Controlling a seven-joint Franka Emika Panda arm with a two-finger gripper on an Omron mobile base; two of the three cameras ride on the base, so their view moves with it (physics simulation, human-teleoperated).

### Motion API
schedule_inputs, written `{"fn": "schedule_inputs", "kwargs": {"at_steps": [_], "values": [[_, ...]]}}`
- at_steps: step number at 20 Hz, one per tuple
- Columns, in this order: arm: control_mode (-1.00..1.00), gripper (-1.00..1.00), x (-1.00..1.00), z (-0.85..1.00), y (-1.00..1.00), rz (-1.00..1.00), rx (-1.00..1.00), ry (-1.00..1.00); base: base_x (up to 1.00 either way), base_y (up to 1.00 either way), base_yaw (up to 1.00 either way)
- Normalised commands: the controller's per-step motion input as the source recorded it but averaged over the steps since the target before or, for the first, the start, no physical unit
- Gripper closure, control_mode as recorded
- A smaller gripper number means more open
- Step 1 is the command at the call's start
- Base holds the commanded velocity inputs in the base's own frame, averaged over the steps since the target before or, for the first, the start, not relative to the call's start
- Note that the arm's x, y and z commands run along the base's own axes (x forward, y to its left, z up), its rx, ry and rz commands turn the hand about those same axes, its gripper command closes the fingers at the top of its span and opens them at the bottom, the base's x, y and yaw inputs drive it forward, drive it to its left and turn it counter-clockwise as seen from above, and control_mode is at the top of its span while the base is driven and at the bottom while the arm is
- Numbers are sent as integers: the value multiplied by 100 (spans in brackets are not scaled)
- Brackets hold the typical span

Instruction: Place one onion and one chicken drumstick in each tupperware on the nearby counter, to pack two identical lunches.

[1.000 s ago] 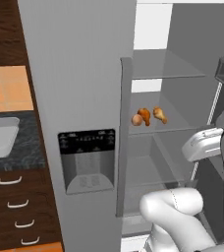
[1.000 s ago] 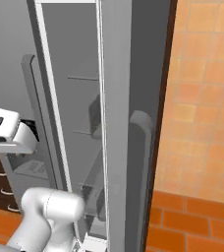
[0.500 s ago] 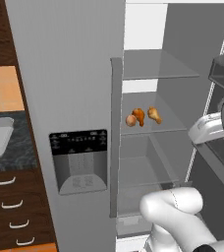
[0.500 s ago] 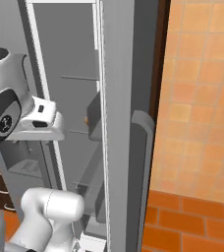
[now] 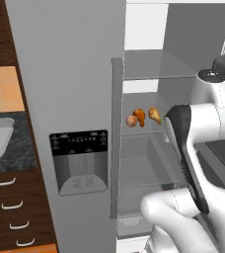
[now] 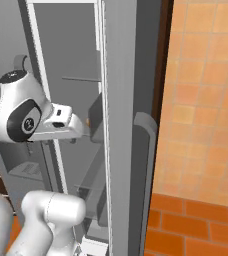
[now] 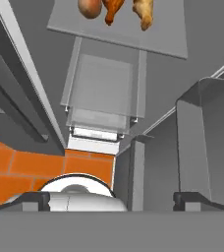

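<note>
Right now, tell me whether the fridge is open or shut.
Open: the fridge door is swung aside, exposing the shelf holding an onion and two drumsticks.

Both base views flank the open fridge (image 5: 85, 74); hand view looks downward inside

No readable text, brand or number appears anywhere. The fridge's dispenser panel (image 5: 79, 142) carries a few small pale marks, too blurred to make out.

The fridge stands open at frame centre. The onion (image 5: 131, 120) and two drumsticks (image 5: 139, 116) crowd the shelf's (image 5: 149, 131) left; its right side lies bare.
</note>
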Motion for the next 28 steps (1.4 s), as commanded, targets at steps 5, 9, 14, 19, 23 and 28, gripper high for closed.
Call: {"fn": "schedule_inputs", "kwargs": {"at_steps": [5,9,14,19,23,28], "values": [[-100,-100,100,-7,-54,4,2,18,0,0,0],[-100,-100,100,-55,-8,6,-13,6,0,0,0],[-100,-100,100,-61,-30,15,14,5,0,0,0],[-100,-100,100,-26,-6,2,2,-8,0,0,0],[-100,-100,100,-20,-1,-5,2,-12,0,0,0],[-100,-100,58,-18,-2,-25,0,-3,0,0,0]]}}
